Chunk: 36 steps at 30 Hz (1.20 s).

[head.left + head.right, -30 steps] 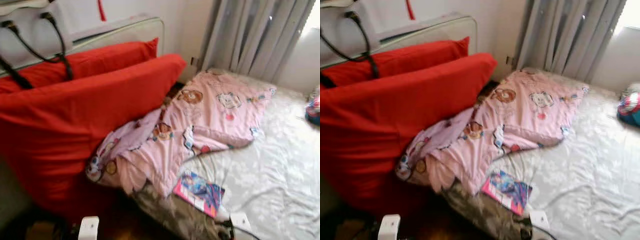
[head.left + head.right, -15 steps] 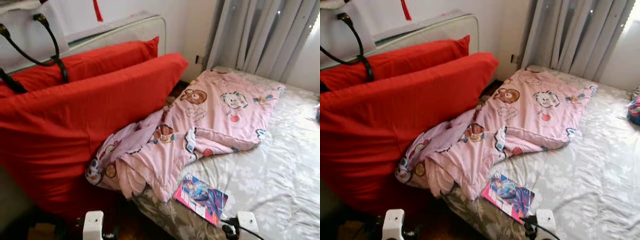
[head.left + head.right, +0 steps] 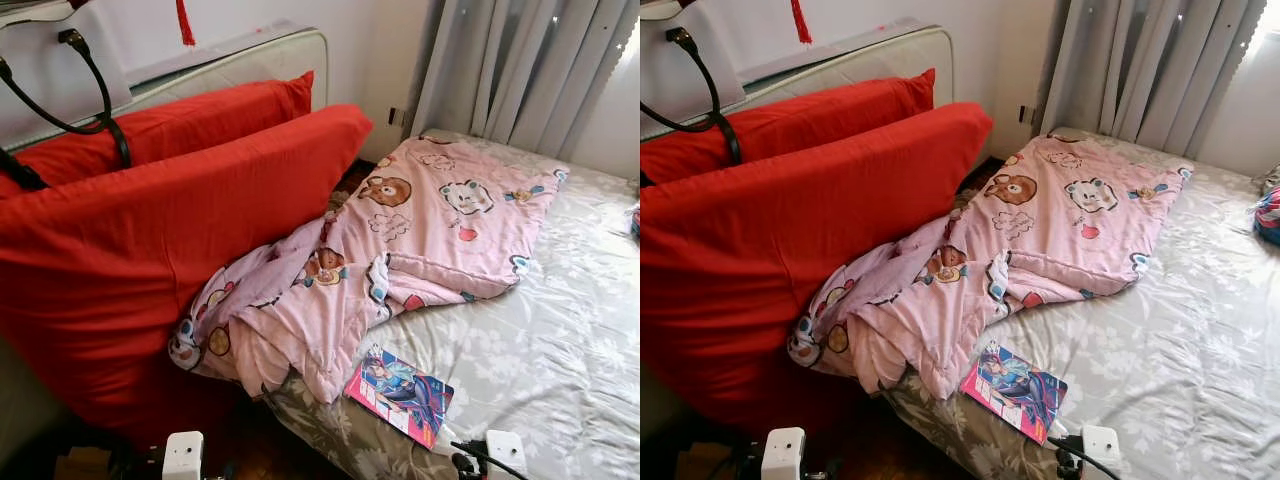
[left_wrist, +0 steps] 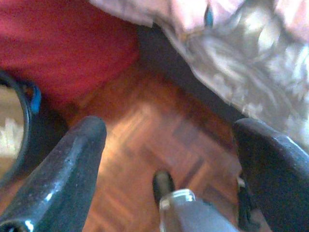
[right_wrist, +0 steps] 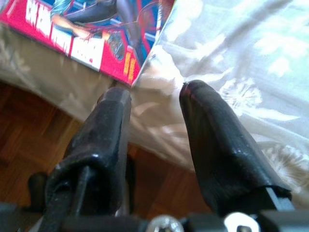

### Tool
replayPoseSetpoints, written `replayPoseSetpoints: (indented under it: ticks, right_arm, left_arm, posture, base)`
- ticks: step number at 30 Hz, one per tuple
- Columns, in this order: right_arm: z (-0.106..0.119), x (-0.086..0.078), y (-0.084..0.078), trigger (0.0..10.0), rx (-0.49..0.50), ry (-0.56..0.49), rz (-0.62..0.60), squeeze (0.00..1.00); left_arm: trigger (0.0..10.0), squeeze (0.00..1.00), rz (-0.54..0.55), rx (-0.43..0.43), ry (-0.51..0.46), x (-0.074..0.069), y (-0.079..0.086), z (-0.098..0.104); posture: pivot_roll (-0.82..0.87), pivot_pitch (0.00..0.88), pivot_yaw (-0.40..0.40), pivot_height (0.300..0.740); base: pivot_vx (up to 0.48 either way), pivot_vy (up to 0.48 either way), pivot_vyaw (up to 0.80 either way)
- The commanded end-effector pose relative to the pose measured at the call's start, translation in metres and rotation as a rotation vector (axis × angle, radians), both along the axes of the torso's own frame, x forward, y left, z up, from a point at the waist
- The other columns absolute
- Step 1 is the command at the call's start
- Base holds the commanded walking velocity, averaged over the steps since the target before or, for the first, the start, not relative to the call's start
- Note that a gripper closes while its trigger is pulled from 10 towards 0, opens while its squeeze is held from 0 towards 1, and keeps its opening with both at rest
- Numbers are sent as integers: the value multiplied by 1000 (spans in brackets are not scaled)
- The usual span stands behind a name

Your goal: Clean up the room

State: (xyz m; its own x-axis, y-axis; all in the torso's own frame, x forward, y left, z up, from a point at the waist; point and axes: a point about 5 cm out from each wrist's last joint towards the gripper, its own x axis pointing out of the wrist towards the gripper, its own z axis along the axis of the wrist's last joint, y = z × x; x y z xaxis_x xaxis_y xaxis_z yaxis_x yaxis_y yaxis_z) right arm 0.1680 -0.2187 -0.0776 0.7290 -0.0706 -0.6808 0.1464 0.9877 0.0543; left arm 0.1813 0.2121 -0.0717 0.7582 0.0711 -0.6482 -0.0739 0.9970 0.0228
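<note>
Your right end effector (image 5: pixel 154 104) hovers empty, fingers part open, just beside the magazine (image 3: pixel 400 393) lying at the bed (image 3: pixel 540 350) edge below the pink blanket (image 3: pixel 400 250); approach its near corner low; left end effector (image 4: pixel 169 140) hangs wide open, empty

left gripper (image 4: pixel 169 159): long black fingers | right gripper (image 5: pixel 157 111): black fingers, silver screw

The bed (image 3: pixel 560 330), covered in a pale grey flowered sheet, carries a crumpled pink cartoon-print quilt (image 3: pixel 400 260) that spills over the bed's edge against a big red cushion (image 3: pixel 150 260). Just beside the quilt's lower fold, near the bed's corner, lies a colourful magazine (image 3: pixel 400 392) flat on the sheet. Below the bed's edge is dark wooden parquet floor (image 4: pixel 159 145).
</note>
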Motion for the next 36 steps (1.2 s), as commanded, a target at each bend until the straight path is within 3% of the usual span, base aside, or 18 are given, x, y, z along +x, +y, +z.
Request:
replayPoseSetpoints:
  ticks: [1,4,5,6,7,8,9,13,14,15,16,17,23,25,27,32,36]
  right_arm:
    - [4,2,-1,10000,-27,-59,16,0]
    - [7,5,1,10000,16,-113,34,0]
    - [9,6,2,10000,18,-133,57,0]
    - [9,6,2,10000,13,-140,70,0]
    - [9,6,2,10000,13,-140,70,0]
    - [10,6,3,10000,-1,-150,91,0]
    - [11,6,2,10000,-24,-154,108,0]
    - [11,2,1,10000,0,-181,56,0]
    - [34,39,14,10000,-16,-354,89,0]
    - [81,88,33,10000,-41,-641,121,0]
    - [81,88,33,10000,-41,-641,121,0]
    - [110,104,39,10000,-58,-789,115,0]
    - [122,99,34,10000,-71,-862,61,0]
    - [119,94,32,10000,-76,-848,55,0]
    - [106,79,31,10000,-82,-783,54,0]
    - [93,62,30,10000,-92,-692,61,0]
    - [92,64,31,10000,-105,-673,49,0]
  left_arm:
    - [10000,0,-49,11,-41,0,-1,2]
    - [10000,0,-42,8,-105,2,0,7]
    - [10000,0,-97,46,-506,67,-5,65]
    - [10000,0,-119,65,-580,83,-6,82]
    - [10000,0,-119,65,-580,83,-6,82]
    - [10000,0,-137,81,-616,97,-9,96]
    - [10000,0,-153,95,-644,102,-11,104]
    - [10000,0,-170,119,-695,97,-18,105]
    - [10000,0,-167,106,-700,95,-18,105]
    - [10000,0,-170,83,-704,90,-19,103]
    - [10000,0,-170,83,-704,90,-19,103]
    - [10000,0,-174,65,-700,83,-20,100]
    - [10000,0,-176,50,-665,62,-18,92]
    - [10000,0,-177,49,-666,58,-18,92]
    - [10000,0,-188,40,-676,50,-20,94]
    - [10000,0,-200,35,-661,47,-21,95]
    - [10000,0,-243,18,-625,52,-25,94]
  posture:
    - [-81,25,-30,740]
    - [-86,32,-29,740]
    - [-84,33,-32,740]
    - [-81,35,-33,740]
    - [-81,35,-33,740]
    - [-79,37,-33,740]
    - [-78,38,-33,740]
    - [-75,45,-34,740]
    - [-78,48,-31,740]
    - [-83,47,-27,740]
    - [-83,47,-27,740]
    - [-90,49,-24,740]
    - [-96,58,-26,740]
    - [-96,60,-28,740]
    - [-80,66,-40,740]
    - [-59,70,-53,740]
    - [-68,59,-47,740]
  base:
    - [0,0,0]
    - [0,0,0]
    - [0,0,0]
    - [0,0,0]
    - [0,0,0]
    - [0,0,0]
    - [0,0,0]
    - [0,0,0]
    - [0,0,0]
    - [0,0,0]
    - [0,0,0]
    - [0,0,0]
    - [0,0,0]
    - [0,0,0]
    - [0,0,0]
    - [0,0,0]
    - [0,0,0]
